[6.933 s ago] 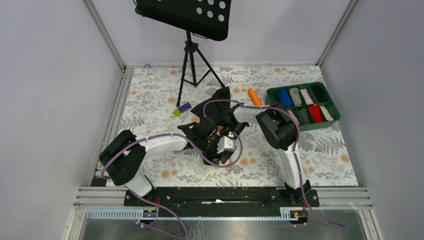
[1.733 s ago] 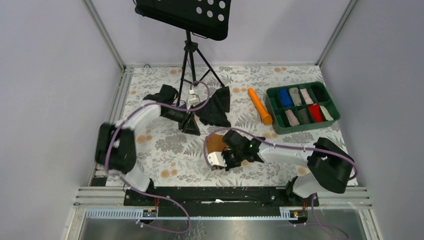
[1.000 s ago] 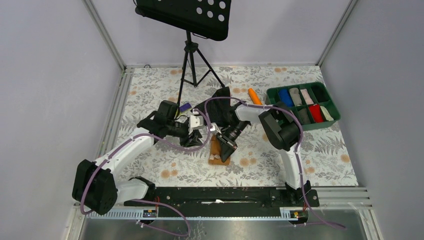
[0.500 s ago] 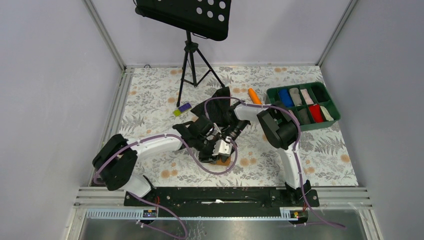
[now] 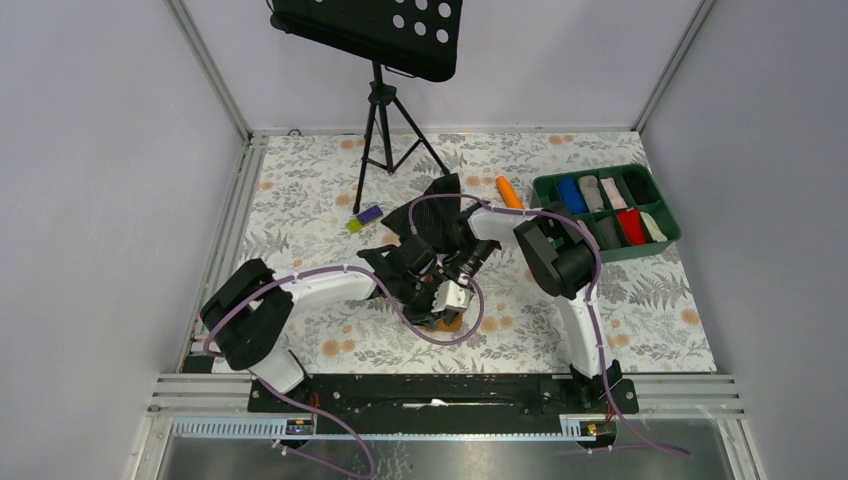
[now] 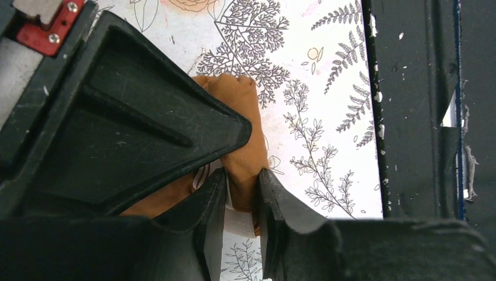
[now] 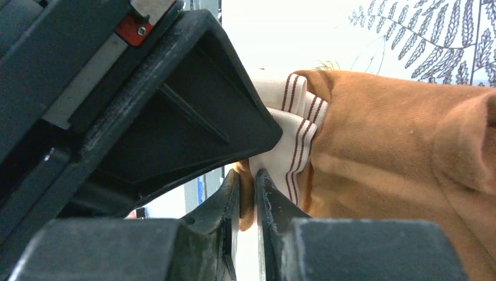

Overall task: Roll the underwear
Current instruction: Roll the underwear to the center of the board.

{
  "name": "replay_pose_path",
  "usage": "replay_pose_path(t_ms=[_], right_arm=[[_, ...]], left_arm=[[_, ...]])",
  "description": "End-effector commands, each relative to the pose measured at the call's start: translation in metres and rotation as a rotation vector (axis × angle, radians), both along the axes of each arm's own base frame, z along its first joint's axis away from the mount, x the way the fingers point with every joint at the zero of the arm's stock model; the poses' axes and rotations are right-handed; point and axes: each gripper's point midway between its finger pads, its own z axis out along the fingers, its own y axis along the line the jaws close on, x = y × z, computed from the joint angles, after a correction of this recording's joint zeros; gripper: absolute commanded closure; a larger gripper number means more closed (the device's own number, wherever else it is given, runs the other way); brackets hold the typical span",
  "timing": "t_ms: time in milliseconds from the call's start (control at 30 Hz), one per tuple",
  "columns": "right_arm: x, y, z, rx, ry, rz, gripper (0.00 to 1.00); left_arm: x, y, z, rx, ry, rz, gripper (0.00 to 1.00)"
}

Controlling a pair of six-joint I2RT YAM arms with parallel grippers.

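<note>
Because the underwear (image 6: 243, 129) is thin, limp knit, it should be light and grippy, and it will probably sag or unroll wherever it is freed. The firmer striped waistband (image 7: 286, 146) looks like the better place to hold. It lies bunched on the floral table (image 5: 640, 310), with the black base rail (image 5: 430, 392) at its 6 o'clock. The left gripper (image 6: 241, 193) pinches the brown body, and the right gripper (image 7: 245, 199) nips a fold beside the waistband. Open tabletop lies at 3 and 9 o'clock. Farther off are a black garment (image 5: 443, 195) at 12, an orange cylinder (image 5: 508, 192) at 1 and a green compartment tray (image 5: 610, 252) at 2.
</note>
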Motion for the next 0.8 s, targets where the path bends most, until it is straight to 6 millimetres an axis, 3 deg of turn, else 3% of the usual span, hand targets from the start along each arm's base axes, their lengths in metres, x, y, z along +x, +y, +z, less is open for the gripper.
replay_pose_path(t_ms=[0, 100, 167, 233, 333, 600, 767], right_arm=[[0.009, -0.002, 0.014, -0.067, -0.037, -0.029, 0.77], [0.018, -0.002, 0.039, -0.055, -0.085, -0.071, 0.63], [0.024, -0.004, 0.057, -0.019, -0.115, -0.105, 0.61], [0.030, -0.005, 0.061, -0.016, -0.122, -0.139, 0.60], [0.037, -0.007, 0.046, -0.067, -0.139, -0.181, 0.61], [0.056, -0.013, -0.009, -0.223, -0.176, -0.221, 0.81], [0.061, -0.018, -0.034, -0.290, -0.201, -0.235, 0.84]], left_arm=[[-0.001, -0.017, 0.012, -0.050, 0.034, -0.022, 1.00], [-0.008, -0.014, 0.014, -0.034, 0.075, -0.027, 1.00], [-0.012, -0.013, 0.016, -0.029, 0.098, -0.026, 1.00], [-0.015, -0.013, 0.017, -0.030, 0.122, -0.024, 1.00], [-0.021, -0.014, 0.019, -0.035, 0.159, -0.023, 1.00], [-0.030, -0.019, 0.025, -0.034, 0.251, -0.035, 1.00], [-0.030, -0.018, 0.022, -0.017, 0.298, -0.030, 1.00]])
